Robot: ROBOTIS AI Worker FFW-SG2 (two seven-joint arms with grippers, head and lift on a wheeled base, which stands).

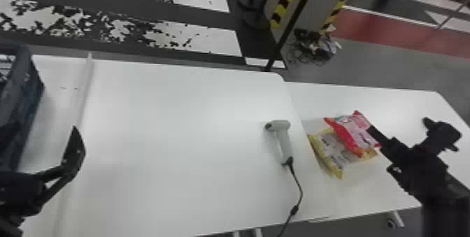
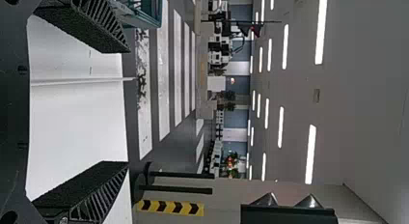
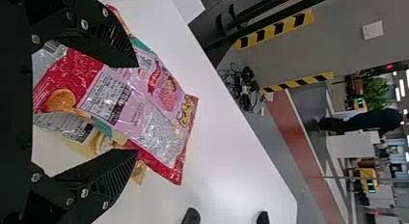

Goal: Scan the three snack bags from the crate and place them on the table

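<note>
Well, two bags look placed — red bag [image 3: 161, 105] just past the released jaws of my right gripper [image 3: 137, 109], yellow bag [image 1: 327, 149] beneath it. My left gripper [image 2: 129, 107] gapes empty near the crate [image 1: 29, 79] — one bag probably remains, scans unconfirmed.

Red bag [image 1: 349, 129] atop yellow bag [image 1: 328, 149]
</note>
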